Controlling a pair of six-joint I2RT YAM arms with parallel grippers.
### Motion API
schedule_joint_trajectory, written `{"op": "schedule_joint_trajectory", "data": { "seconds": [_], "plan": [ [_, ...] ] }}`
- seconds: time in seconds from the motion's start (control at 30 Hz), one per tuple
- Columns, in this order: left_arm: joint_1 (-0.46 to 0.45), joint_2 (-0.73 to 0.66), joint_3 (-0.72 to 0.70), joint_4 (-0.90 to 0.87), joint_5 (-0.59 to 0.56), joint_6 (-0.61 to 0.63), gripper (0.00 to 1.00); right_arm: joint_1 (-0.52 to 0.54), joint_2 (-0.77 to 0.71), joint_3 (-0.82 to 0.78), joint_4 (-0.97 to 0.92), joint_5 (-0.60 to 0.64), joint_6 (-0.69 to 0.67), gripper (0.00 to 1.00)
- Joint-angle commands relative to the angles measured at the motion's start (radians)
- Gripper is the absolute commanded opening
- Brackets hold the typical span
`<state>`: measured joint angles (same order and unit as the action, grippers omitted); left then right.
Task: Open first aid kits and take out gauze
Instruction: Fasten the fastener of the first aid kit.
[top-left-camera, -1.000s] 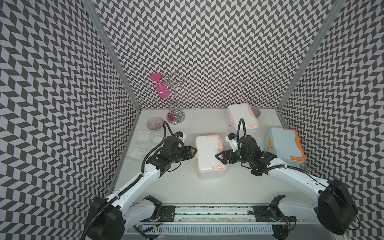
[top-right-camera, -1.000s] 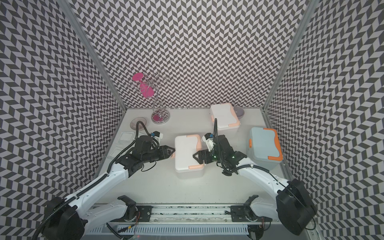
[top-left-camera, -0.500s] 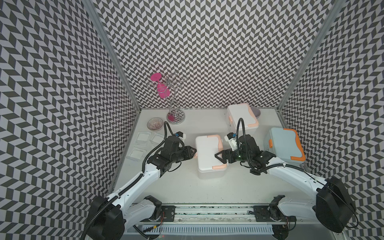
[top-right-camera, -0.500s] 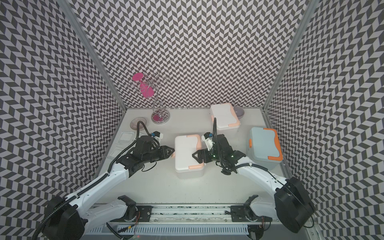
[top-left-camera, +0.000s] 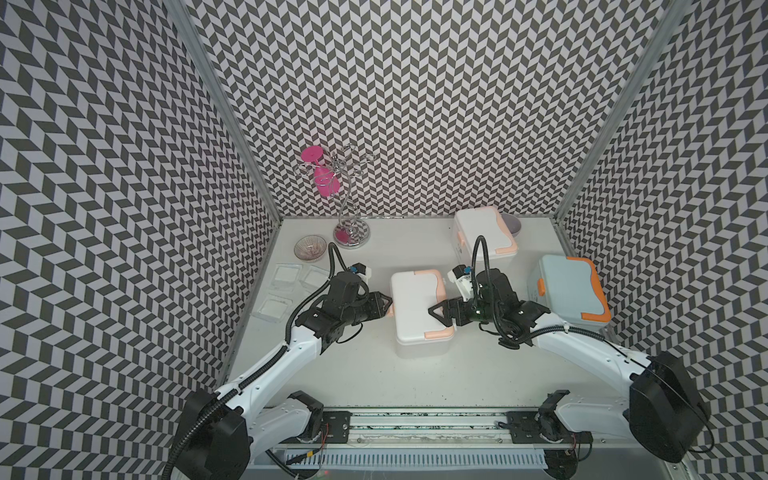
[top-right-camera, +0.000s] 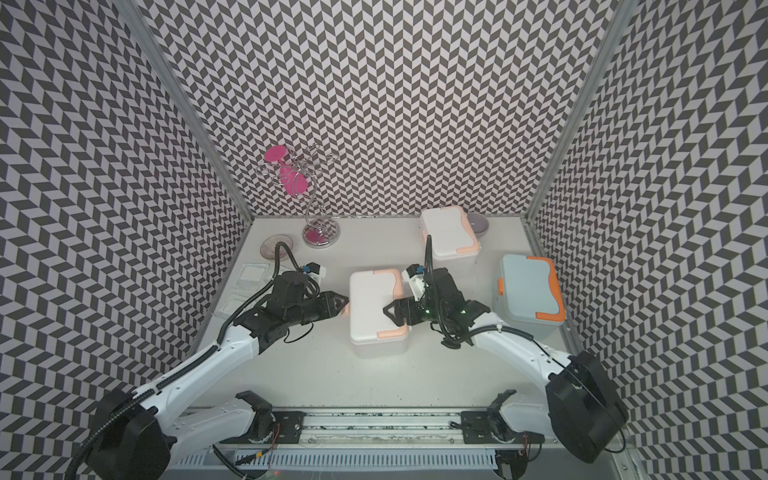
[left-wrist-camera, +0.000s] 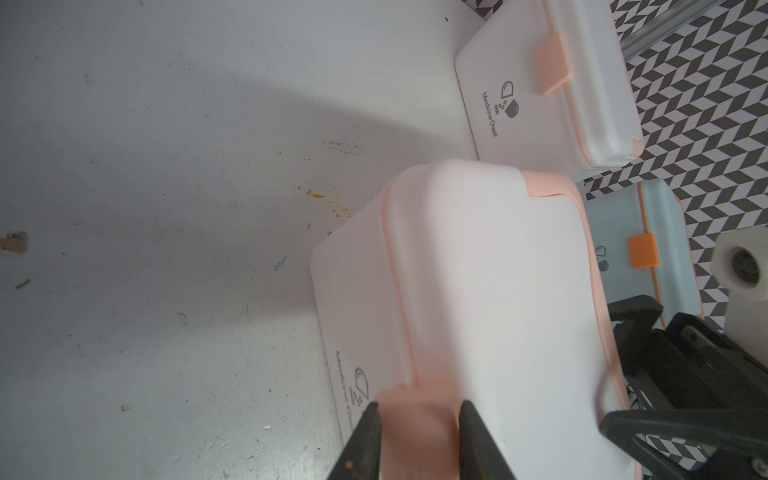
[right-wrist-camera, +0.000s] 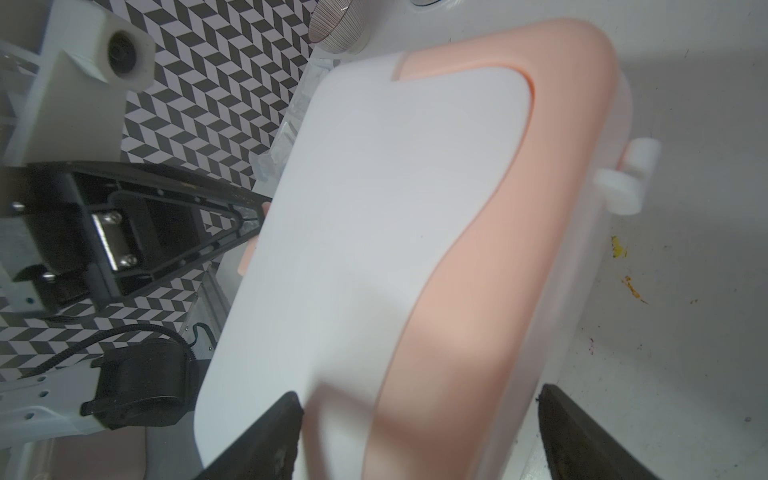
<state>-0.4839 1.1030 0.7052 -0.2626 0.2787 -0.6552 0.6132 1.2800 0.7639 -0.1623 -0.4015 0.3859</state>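
Three kits, all lids down: the middle kit (top-left-camera: 417, 316) sits centre, the far kit (top-left-camera: 484, 230) is up by the far wall, and the blue kit (top-left-camera: 569, 291) is close to the right wall. Three clear square dishes lie along the left edge, well apart from the kits. Now the left claw (left-wrist-camera: 419, 405) is pinched on the middle kit's peach latch (left-wrist-camera: 415, 449), while the right claw (top-left-camera: 439, 313) has its fingers spread wide astride the kit's right edge. There's bare worktop (top-left-camera: 374, 386) on the near side, so plenty of room.
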Motion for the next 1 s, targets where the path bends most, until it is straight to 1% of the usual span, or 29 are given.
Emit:
{"op": "schedule_joint_trajectory", "data": {
  "seconds": [0.0,0.33,0.47,0.53,0.6,0.77,0.8,0.83,0.97],
  "plan": [
    [-0.005,-0.004,-0.004,0.022,0.023,0.0,0.36,0.008,0.017,0.009,0.004,0.01,-0.008,0.87],
    [-0.006,-0.066,0.024,0.01,0.051,-0.013,0.49,0.008,0.024,0.012,0.007,0.006,-0.008,0.86],
    [-0.008,-0.083,0.033,0.002,0.056,-0.017,0.5,0.008,0.029,0.014,0.011,0.004,-0.007,0.86],
    [-0.01,-0.089,0.037,-0.006,0.047,-0.017,0.41,0.008,0.031,0.014,0.012,0.005,-0.007,0.86],
    [-0.011,-0.088,0.043,-0.022,0.025,-0.01,0.35,0.008,0.034,0.014,0.012,0.005,-0.007,0.86],
    [-0.011,-0.074,0.044,-0.041,-0.008,0.0,0.3,0.008,0.04,0.018,0.015,0.003,-0.006,0.86],
    [-0.012,-0.071,0.044,-0.043,-0.011,0.002,0.28,0.008,0.041,0.017,0.015,0.004,-0.007,0.86],
    [-0.012,-0.068,0.043,-0.045,-0.015,0.003,0.23,0.008,0.041,0.018,0.015,0.003,-0.007,0.86],
    [-0.01,-0.063,0.042,-0.061,-0.04,0.009,0.22,0.008,0.046,0.018,0.015,0.006,-0.008,0.86]
  ]
}}
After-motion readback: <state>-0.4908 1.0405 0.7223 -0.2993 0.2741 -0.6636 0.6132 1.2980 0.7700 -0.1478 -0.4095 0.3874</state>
